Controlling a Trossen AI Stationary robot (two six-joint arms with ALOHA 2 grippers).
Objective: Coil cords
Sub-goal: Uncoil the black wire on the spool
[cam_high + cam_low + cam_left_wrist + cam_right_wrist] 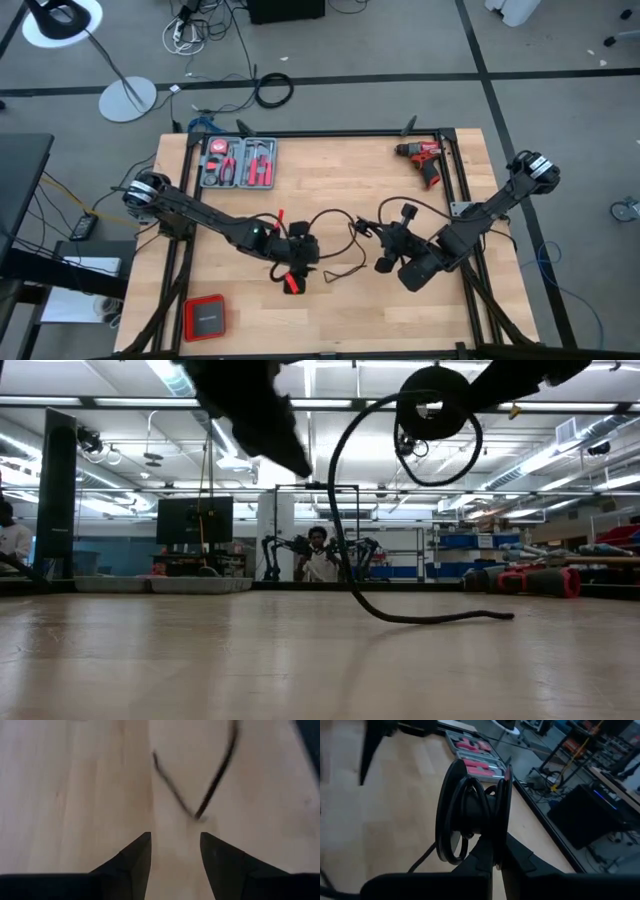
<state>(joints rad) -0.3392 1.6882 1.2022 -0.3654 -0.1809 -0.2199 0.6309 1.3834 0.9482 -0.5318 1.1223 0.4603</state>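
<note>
The cord [335, 240] lies on the table [330, 320] between both grippers. Its loose end lies just ahead of the left gripper [175, 851], the nearer one, whose fingers stand apart and empty. The right gripper [496, 851] is closed on a spool [470, 815] already wound with cord.

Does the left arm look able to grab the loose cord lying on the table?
Probably yes: the left gripper is open, with the cord on bare wood just ahead and nothing between. The right gripper holds the spool.
</note>
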